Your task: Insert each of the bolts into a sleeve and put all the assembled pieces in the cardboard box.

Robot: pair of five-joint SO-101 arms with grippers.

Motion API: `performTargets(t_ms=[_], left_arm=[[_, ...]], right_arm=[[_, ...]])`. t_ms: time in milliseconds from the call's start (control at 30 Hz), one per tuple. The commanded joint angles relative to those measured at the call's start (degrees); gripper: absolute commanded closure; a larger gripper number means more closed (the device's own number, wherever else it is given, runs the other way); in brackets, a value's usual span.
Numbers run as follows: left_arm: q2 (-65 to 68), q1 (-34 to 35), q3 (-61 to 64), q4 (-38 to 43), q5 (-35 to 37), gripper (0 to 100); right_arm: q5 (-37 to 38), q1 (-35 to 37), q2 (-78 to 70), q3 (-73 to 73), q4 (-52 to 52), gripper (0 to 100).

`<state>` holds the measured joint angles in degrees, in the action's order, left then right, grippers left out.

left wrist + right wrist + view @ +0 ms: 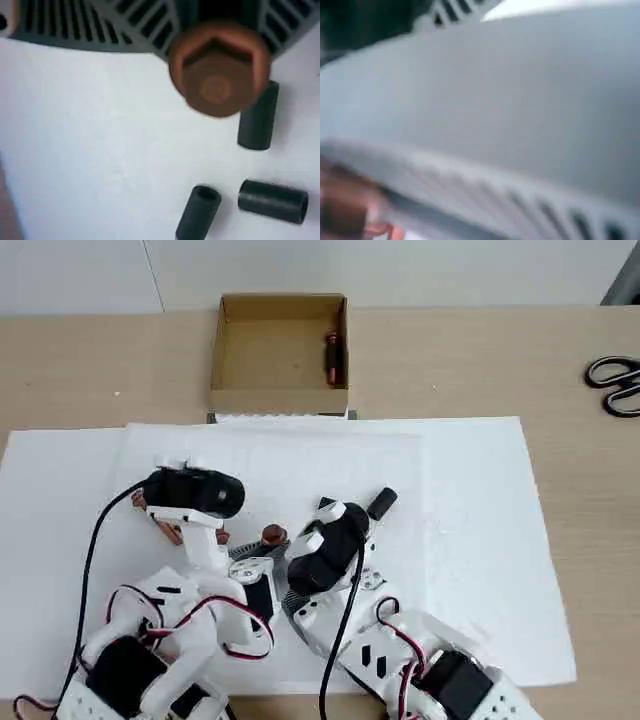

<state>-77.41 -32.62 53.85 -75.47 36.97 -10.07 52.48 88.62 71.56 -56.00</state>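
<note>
The left gripper clenches a brown bolt [219, 75] between its ribbed grey fingers [90, 25], with the hex head in view; the right gripper's grip cannot be told. Near the bolt, three black sleeves [272, 200] lie on the white sheet [470, 500]. One assembled piece [332, 358] lies in the box [278, 398].

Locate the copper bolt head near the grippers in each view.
High view: bolt between the two arms, over the white sheet.
Left wrist view: bolt head-on, against a dark ribbed part, beside a black sleeve.
Right wrist view: probably the blurred brown patch.
Shared landmark: the white sheet.
</note>
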Motion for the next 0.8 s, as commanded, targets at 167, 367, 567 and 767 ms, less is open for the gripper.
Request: performTargets(t_ms=[167,367,567,767], left_arm=[[-0.26,-0.62,2.86,-0.09,-5.71,99],[-0.26,-0.62,3.65,-0.18,-8.35,99],[-0.35,-0.44,3.03,-0.09,-8.35,97],[-0.35,-0.44,2.15,-0.18,-8.35,79]], right_arm=[[-0.18,0.22,0.31,-5.89,0.48,99.5],[-0.18,0.22,0.57,-5.89,0.22,99.5],[-0.18,0.22,0.48,-5.89,0.22,99.5],[-0.18,0.22,0.31,-5.89,0.13,99.5]])
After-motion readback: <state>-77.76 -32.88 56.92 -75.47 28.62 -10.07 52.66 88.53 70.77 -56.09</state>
